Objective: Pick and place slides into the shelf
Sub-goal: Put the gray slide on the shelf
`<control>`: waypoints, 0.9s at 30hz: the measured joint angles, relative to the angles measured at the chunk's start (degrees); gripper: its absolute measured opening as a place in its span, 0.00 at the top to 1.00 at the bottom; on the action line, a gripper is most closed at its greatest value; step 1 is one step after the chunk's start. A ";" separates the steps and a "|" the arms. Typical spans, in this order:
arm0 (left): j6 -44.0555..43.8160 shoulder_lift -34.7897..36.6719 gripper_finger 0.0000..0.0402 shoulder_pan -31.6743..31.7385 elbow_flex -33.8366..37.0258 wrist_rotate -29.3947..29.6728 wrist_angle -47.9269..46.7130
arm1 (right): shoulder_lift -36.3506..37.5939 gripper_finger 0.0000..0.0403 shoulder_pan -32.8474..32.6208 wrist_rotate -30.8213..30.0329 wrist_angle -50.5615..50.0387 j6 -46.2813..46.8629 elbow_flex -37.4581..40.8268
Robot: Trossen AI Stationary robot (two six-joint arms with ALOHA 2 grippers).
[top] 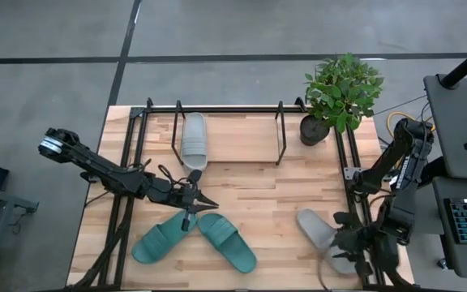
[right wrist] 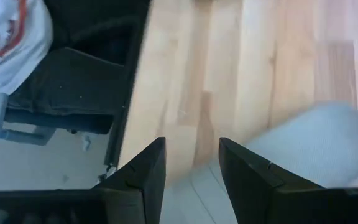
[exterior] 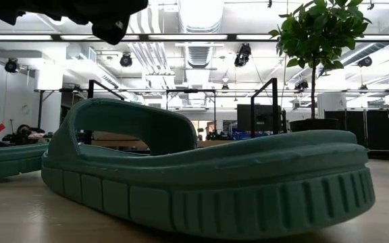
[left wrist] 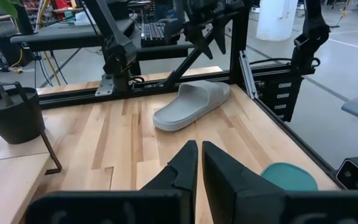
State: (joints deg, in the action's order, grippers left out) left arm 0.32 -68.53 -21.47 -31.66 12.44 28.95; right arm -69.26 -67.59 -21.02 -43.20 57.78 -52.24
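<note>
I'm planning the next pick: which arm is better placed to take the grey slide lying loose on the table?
Probably the right. The right gripper hangs open at the loose grey slide. The left gripper, fingers shut, hangs above the teal slides, well away.

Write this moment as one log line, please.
left gripper: shut, above teal slides | right gripper: open over grey slide | shelf: one grey slide
</note>
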 joint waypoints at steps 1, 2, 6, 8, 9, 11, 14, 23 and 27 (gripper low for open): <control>0.00 -0.27 0.98 0.02 0.00 0.03 0.32 | 0.12 0.66 1.68 2.32 -0.40 0.82 0.05; 0.01 -0.58 0.98 0.08 0.00 0.04 0.70 | 0.16 0.66 3.43 4.81 -0.58 1.00 0.13; 0.46 -1.61 0.98 0.11 0.00 0.10 0.62 | 0.18 0.66 10.81 15.18 -0.66 -4.06 0.49; 0.48 -1.97 0.98 0.11 0.00 0.12 0.53 | 0.18 0.66 14.86 20.86 -0.68 -7.45 0.72; 0.48 -2.24 0.98 0.11 0.00 0.12 0.70 | 0.18 0.66 16.82 23.72 -0.69 -8.98 0.87; 0.50 -2.60 0.98 0.11 0.00 0.14 0.48 | 0.18 0.66 20.84 28.83 -0.57 -11.68 1.39; 0.50 -3.06 0.98 0.11 0.00 0.19 0.63 | 0.18 0.66 26.40 35.32 0.40 -14.29 3.32; 0.52 -4.60 0.98 0.11 0.04 0.23 0.51 | 0.11 0.63 35.40 46.77 4.48 -15.38 11.03; 0.55 -5.30 0.98 0.11 0.09 0.23 0.50 | 0.09 0.54 35.32 49.58 4.57 -15.88 12.70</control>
State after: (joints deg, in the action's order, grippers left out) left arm 0.86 -73.83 -21.37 -31.57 12.67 29.45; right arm -69.17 -32.27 28.56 -38.63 41.90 -39.54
